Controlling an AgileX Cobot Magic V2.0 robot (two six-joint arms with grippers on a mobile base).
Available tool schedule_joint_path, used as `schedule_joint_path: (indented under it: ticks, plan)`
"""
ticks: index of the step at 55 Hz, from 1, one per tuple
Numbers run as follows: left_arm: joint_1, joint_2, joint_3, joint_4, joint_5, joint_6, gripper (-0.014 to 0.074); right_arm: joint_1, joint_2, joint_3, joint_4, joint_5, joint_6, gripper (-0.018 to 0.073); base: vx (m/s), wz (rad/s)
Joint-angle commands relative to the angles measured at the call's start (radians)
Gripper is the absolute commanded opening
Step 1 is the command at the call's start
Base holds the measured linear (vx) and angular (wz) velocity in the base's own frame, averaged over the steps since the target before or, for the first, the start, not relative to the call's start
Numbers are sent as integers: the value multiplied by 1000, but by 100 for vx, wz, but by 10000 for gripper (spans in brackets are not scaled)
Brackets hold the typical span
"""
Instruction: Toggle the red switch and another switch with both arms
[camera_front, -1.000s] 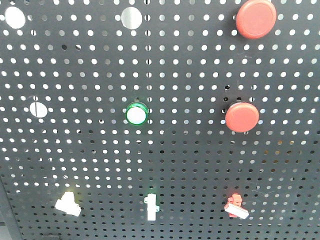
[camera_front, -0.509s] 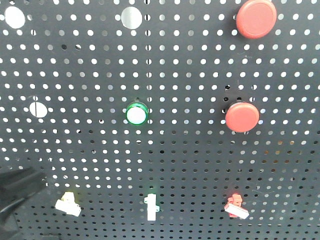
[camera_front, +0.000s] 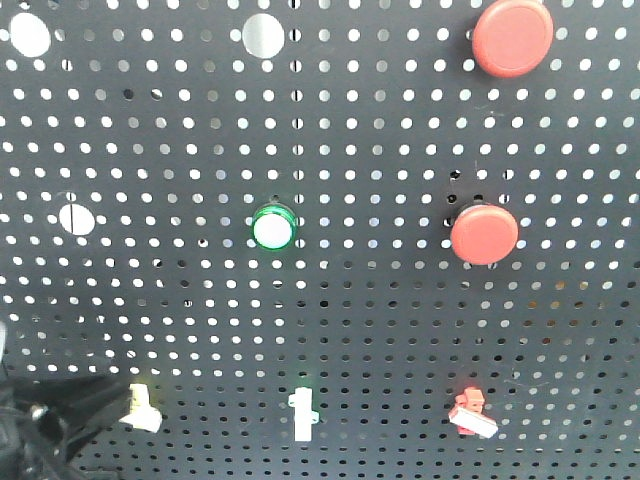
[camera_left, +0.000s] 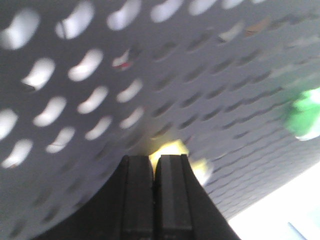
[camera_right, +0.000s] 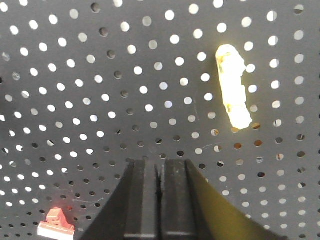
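Left arm (camera_front: 40, 432) has come further in from the bottom-left corner over the last second. I now see it right beside the pale yellow switch (camera_front: 139, 407). In the front view that switch's white lever reads narrower than it did before. Red switch (camera_front: 472, 412) looks unchanged to me, white lever tip pointing down-right.

Left pincer (camera_left: 155, 160): fingers pressed together, only a thin seam between them. The pale yellow switch is a blur just past the tips, slightly to their right. I can't tell whether they touch. There's a green smear far right of the pincer, too blurred to identify.

Right pincer (camera_right: 160, 164): also closed up, thin seam only. It faces the pegboard (camera_right: 100, 75). In its wrist view the red switch sits down and left of the tips, well apart. A slim pale toggle (camera_right: 232, 87) is up and right of the tips, also well apart.

Front view also shows the green-ringed button (camera_front: 273, 229) and two big red push buttons (camera_front: 484, 233), all well above the left arm.
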Motion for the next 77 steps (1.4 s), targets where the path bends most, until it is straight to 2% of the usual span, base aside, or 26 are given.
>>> schedule_joint_path:
  ticks: [1, 14, 23, 28, 32, 38, 45, 50, 53, 55, 60, 77]
  plan:
    - [-7, -9, 35, -12, -87, -20, 3, -7, 11, -34, 5, -70, -10, -6, 0, 0]
    - [-7, -16, 163, -41, -52, -22, 3, -7, 11, -34, 9, -68, -9, -6, 0, 0]
    - [-7, -79, 213, -62, -32, -21, 3, -7, 11, -34, 68, -34, -8, -6, 0, 0]
    - [-7, -144, 246, -65, -29, -21, 3, -7, 20, -34, 88, 22, -45, -6, 0, 0]
    - [-7, -213, 275, -65, -17, -21, 3, -7, 37, -34, 121, 81, -115, -6, 0, 0]
    - [-7, -310, 324, -66, 5, -22, 3, -7, 75, -34, 297, 139, -325, -6, 0, 0]
    - [-7, -424, 353, -75, 26, -76, 3, -7, 145, -34, 648, 176, -639, -6, 0, 0]
    - [-7, -476, 363, -73, 29, -84, 3, -7, 222, -34, 898, 251, -860, -6, 0, 0]
    - [-7, -495, 363, -63, 33, -84, 3, 4, 279, -34, 1022, 307, -971, -6, 0, 0]
    - [-7, -501, 363, -63, 33, -84, 3, 21, 312, -34, 1068, 331, -1021, -6, 0, 0]
    - [-7, -501, 363, -52, 33, -79, 3, 88, 370, -34, 1084, 313, -1055, -6, 0, 0]
    - [-7, -500, 363, -38, 29, -80, 3, 360, 435, -34, 1054, -33, -1044, -6, 0, 0]
